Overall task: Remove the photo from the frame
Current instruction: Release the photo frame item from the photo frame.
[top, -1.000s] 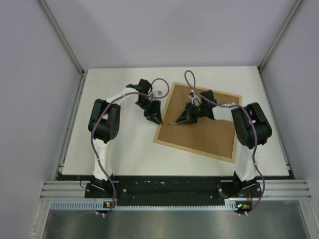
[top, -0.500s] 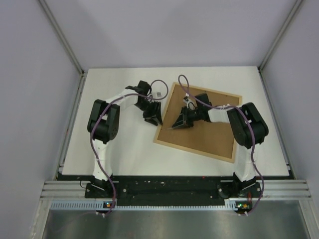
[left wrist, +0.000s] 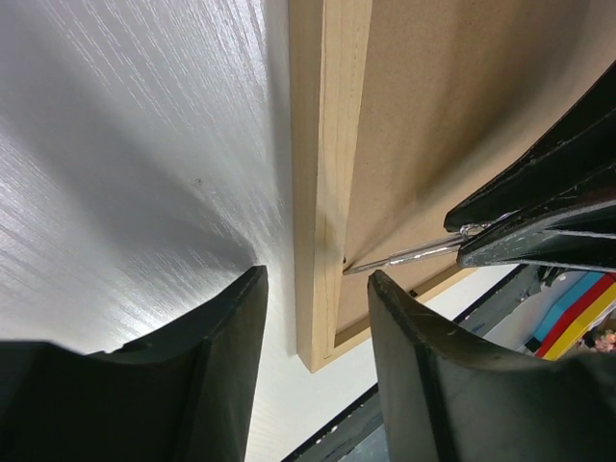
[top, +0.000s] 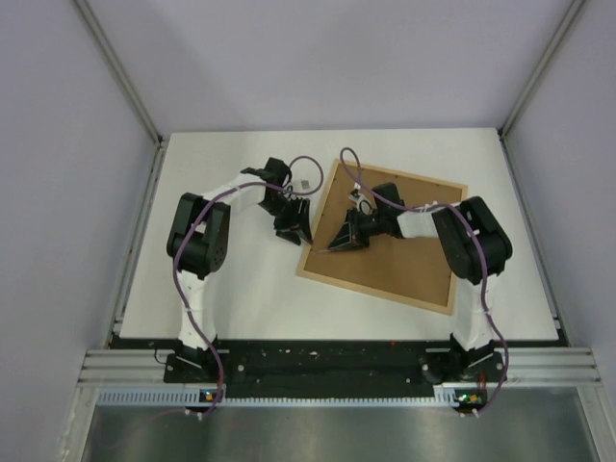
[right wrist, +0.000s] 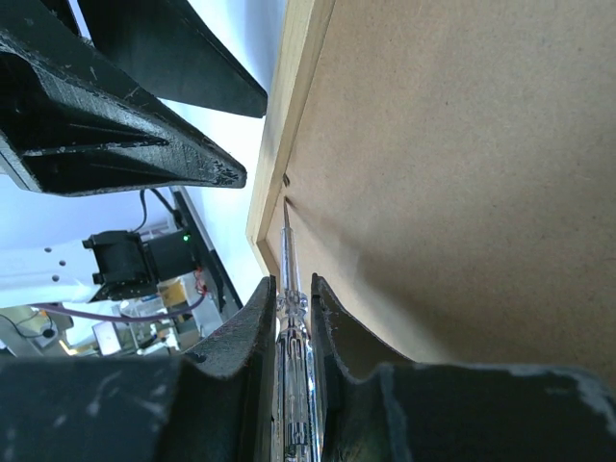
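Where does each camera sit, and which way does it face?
Top: overhead, looking down at the table; left arm, right arm show.
Left wrist: on the left arm, facing the frame through the left gripper.
Right wrist: on the right arm, facing the backing board past the tool in the right gripper.
Wrist views share the tool's tip.

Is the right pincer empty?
No, the right pincer grips a thin screwdriver whose tip points at the inner edge of the frame.

Overhead view, wrist close-ups, shared frame [left wrist: 322,144] edge
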